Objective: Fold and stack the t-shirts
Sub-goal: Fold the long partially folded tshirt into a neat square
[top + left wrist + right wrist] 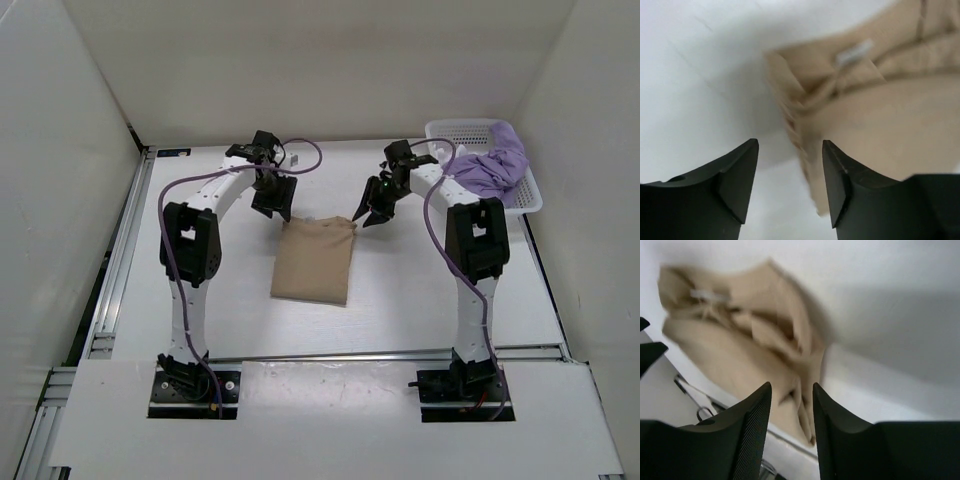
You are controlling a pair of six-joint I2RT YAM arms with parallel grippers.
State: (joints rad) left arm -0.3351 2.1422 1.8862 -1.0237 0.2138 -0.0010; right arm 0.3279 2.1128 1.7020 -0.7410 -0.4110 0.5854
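Jaws apart, left tool and right tool flank tan shirt — lavender shirt in basket.

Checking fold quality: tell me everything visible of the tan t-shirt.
The tan t-shirt is soft beige cloth, folded into a rectangle, lying flat at the middle of the table. Layered folds and a small white label show at its far edge. The left pincer and right pincer hover open there, gripping nothing.
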